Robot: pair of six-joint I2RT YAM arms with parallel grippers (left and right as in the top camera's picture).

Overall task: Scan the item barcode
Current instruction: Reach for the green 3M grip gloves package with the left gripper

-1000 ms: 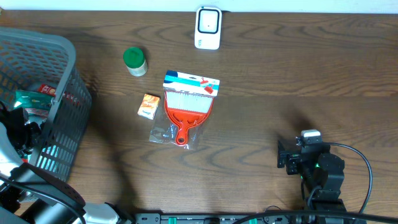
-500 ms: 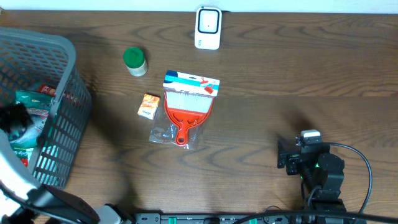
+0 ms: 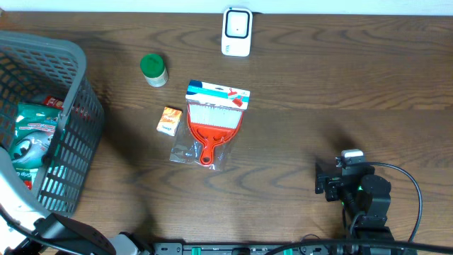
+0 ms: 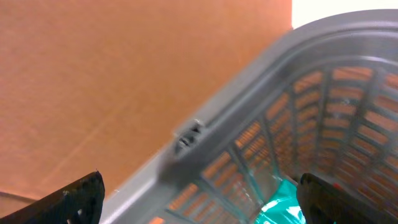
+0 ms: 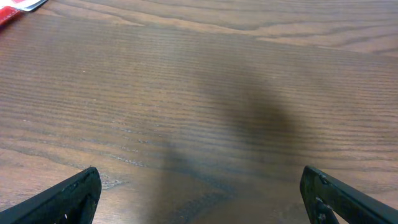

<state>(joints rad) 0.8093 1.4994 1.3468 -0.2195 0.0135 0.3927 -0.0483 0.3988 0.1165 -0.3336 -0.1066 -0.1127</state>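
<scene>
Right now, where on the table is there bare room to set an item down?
Bare wood right of the dustpan pack, between the scanner and the right arm. Crowded around the jar, small box and basket.

On my feed the table is dark brown w/ wavy wood grain. Basket is grey, open lattice sides. Packet inside it is green & white, w/ a red bit nearby. Jar has a green lid, pale body. Scanner is white w/ a dark outline. Dustpan pack is red in clear plastic, header card blue, white & red. Small box is orange. Right arm is black w/ a green light.
</scene>
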